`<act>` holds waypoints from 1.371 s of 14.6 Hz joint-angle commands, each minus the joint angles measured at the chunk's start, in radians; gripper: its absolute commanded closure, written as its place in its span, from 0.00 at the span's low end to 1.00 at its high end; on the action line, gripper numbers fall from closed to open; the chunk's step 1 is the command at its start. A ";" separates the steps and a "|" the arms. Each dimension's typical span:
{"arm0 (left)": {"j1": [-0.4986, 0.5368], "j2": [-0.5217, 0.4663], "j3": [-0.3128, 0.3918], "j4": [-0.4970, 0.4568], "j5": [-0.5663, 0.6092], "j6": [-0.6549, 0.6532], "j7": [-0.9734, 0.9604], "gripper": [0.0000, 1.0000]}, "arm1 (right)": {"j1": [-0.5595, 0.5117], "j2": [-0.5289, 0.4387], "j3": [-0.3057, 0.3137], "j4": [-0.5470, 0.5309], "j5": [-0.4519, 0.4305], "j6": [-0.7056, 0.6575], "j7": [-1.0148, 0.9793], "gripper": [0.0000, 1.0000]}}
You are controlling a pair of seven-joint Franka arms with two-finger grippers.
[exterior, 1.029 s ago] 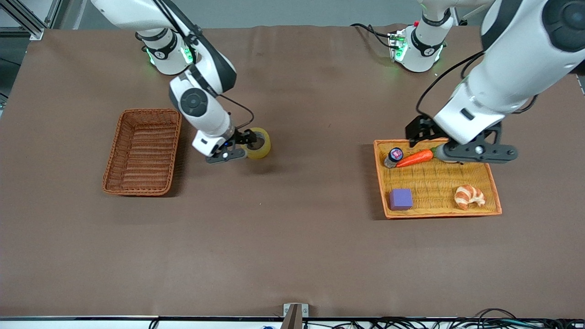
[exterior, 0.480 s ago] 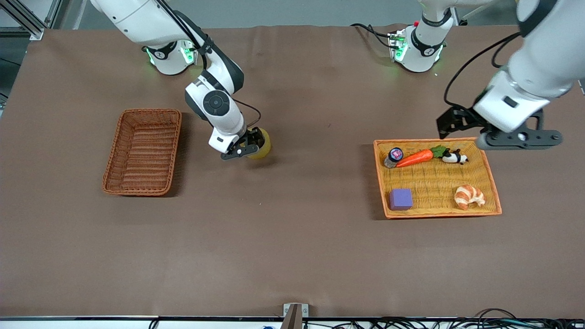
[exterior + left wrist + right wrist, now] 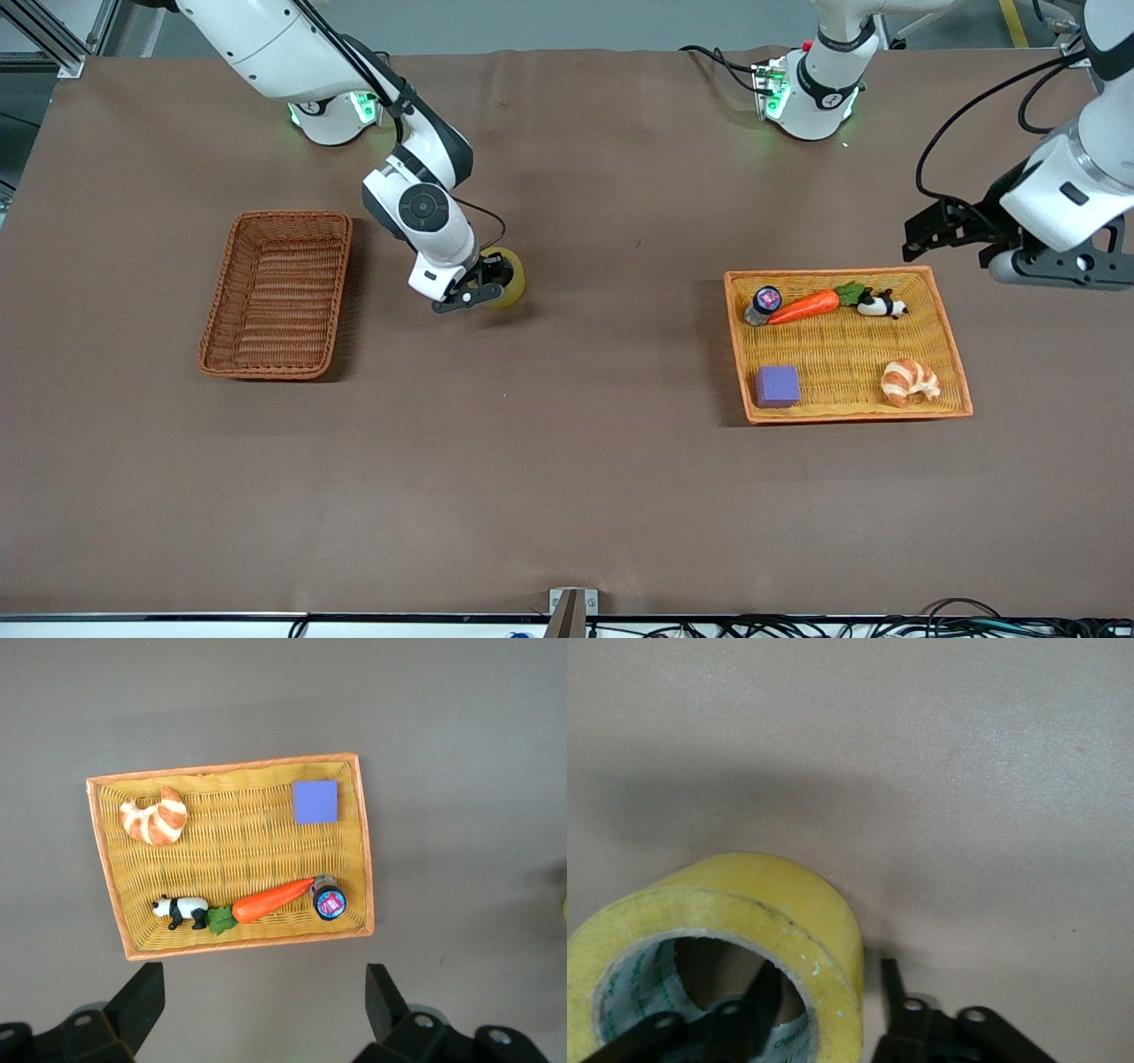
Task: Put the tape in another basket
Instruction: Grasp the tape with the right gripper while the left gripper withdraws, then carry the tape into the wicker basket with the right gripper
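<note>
The yellowish tape (image 3: 512,282) stands on the table between the two baskets, nearer the reddish-brown basket (image 3: 275,292), which is empty. My right gripper (image 3: 478,288) is down at the tape. In the right wrist view the tape (image 3: 771,895) fills the foreground, and my right gripper (image 3: 828,979) is open astride its wall: one finger is inside the ring, the other outside with a small gap to the wall. My left gripper (image 3: 1059,266) is open and empty in the air, just off the orange tray's corner at the left arm's end; it also shows in the left wrist view (image 3: 264,983).
The orange-yellow tray (image 3: 952,341) holds a carrot (image 3: 804,306), a small bottle (image 3: 764,303), a panda figure (image 3: 881,306), a purple block (image 3: 777,386) and a croissant (image 3: 910,381). The same tray (image 3: 365,850) shows in the left wrist view.
My left gripper has moved sideways toward the left arm's end of the table. My right gripper has turned and settled lower onto the tape, which stays in place.
</note>
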 commanded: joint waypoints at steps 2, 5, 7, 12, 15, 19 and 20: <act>-0.011 -0.096 -0.036 -0.121 0.069 0.041 0.011 0.00 | -0.003 -0.001 0.002 -0.007 -0.087 -0.001 0.120 1.00; -0.005 -0.096 -0.030 -0.119 0.048 0.029 0.003 0.00 | -0.020 -0.024 0.007 0.036 -0.088 -0.089 0.187 1.00; -0.011 -0.092 -0.024 -0.112 0.023 0.037 -0.023 0.00 | -0.042 -0.057 0.015 0.116 -0.084 -0.233 0.202 1.00; -0.005 -0.084 -0.022 -0.087 0.049 0.043 -0.060 0.00 | -0.204 -0.241 0.027 0.174 0.038 -0.424 0.022 1.00; -0.005 -0.081 -0.024 -0.080 0.068 0.043 -0.075 0.00 | -0.206 -0.329 -0.158 0.174 0.094 -0.513 -0.269 1.00; -0.005 -0.075 -0.027 -0.061 0.089 0.043 -0.078 0.00 | -0.207 -0.387 -0.391 0.104 0.123 -0.522 -0.621 1.00; -0.005 -0.075 -0.027 -0.060 0.089 0.043 -0.080 0.00 | -0.209 -0.389 -0.425 0.081 0.123 -0.512 -0.670 1.00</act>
